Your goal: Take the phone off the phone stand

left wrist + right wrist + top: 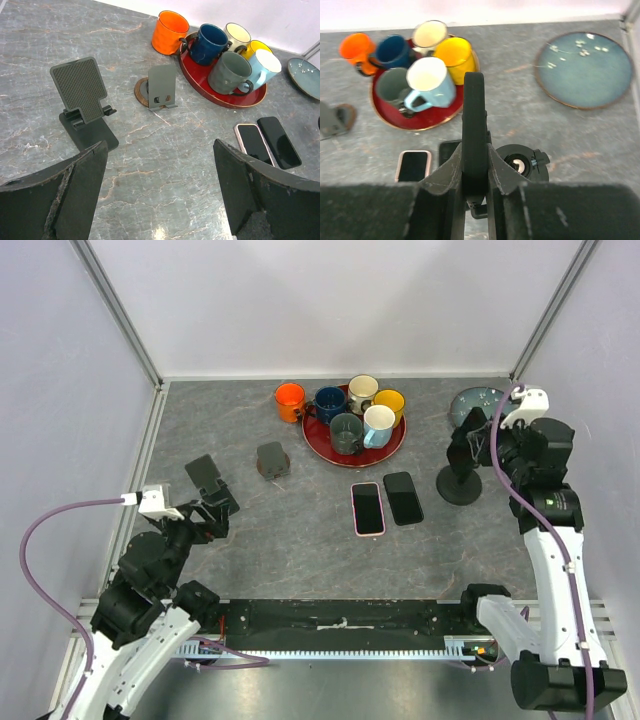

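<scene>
A black phone (474,115) stands on edge, upright over the round black base of the phone stand (525,162). My right gripper (475,167) is shut on its lower part, one finger on each face. In the top view the right gripper (472,447) and the phone (457,448) are above the stand's base (458,488) at the right. Whether the phone still rests in the stand's cradle is hidden by my fingers. My left gripper (160,150) is open and empty, well above the table at the left (208,512).
A pink-cased phone (367,508) and a black phone (403,497) lie flat mid-table. A red tray (394,445) with several mugs and an orange mug (289,401) stand at the back. A blue plate (585,69), a grey stand (162,86) and a black folding stand (80,95) are nearby.
</scene>
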